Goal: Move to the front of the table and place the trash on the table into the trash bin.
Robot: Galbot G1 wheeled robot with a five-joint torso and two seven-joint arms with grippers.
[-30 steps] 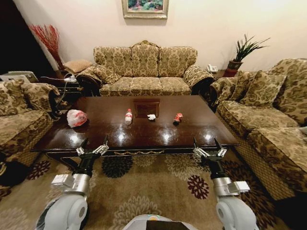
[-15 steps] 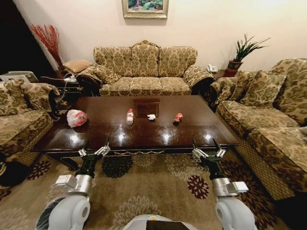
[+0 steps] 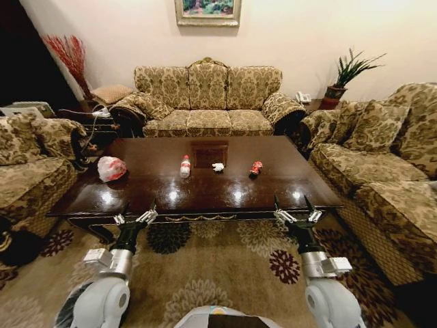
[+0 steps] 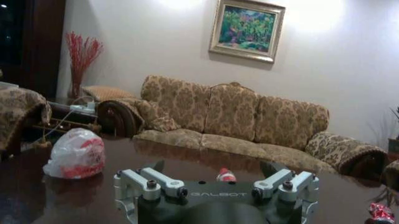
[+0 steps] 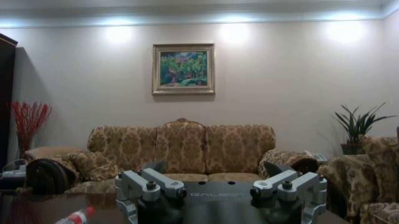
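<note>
Trash (image 3: 184, 166) lies untouched on the table (image 3: 205, 195); left gripper (image 3: 135, 216) and right gripper (image 3: 298, 214) hover before it, jaws apart, empty.

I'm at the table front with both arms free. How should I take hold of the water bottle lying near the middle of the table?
Grip the bottle around its body, probably at the red label, coming level from the near edge of the table. It lies on its side and apart from the paper wad, so a side grasp looks clear. The open left pincer sits somewhat closer than the right pincer.
</note>
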